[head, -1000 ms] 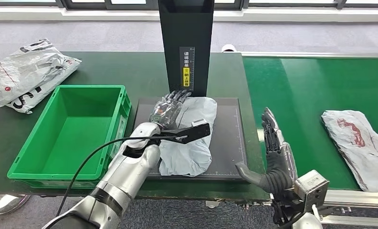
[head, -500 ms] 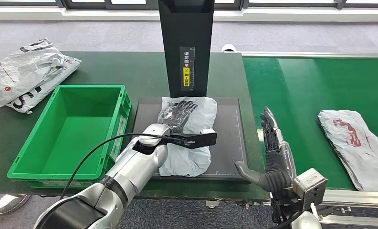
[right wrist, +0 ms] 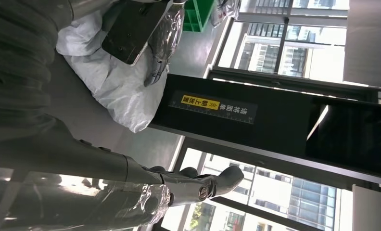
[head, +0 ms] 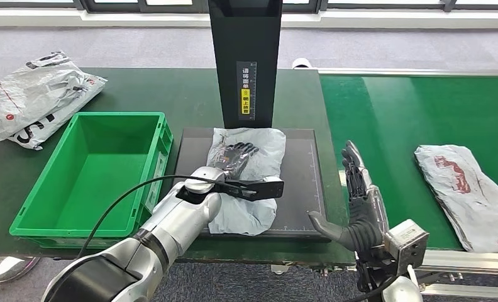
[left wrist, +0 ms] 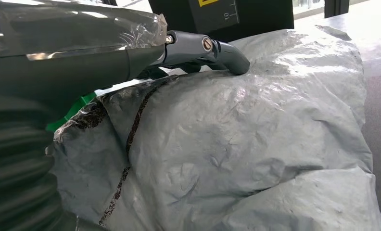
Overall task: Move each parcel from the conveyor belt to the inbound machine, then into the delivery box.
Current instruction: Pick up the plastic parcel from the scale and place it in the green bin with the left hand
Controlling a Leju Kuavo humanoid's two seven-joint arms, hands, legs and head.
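A grey plastic parcel [head: 249, 214] lies crumpled on the dark platform [head: 300, 189] of the inbound machine, below its black column [head: 245, 56]. My left hand [head: 232, 157] lies flat on top of this parcel with its fingers stretched toward the column. In the left wrist view its thumb [left wrist: 212, 50] touches the grey parcel [left wrist: 246, 144]. My right hand [head: 359, 201] stands open with fingers up, just right of the platform's front corner, holding nothing. A second grey parcel [head: 466, 192] with red print lies on the green conveyor belt [head: 410, 107] at the right.
The green delivery box [head: 117, 115] stands left of the platform, nothing inside it. A heap of grey and white parcels [head: 36, 94] lies on the dark table at the far left. A black cable runs along my left arm.
My left hand has drawn back from the column's foot and now lies on the parcel's middle. The parcel on the belt has drifted a little to the left. My right hand has barely moved.
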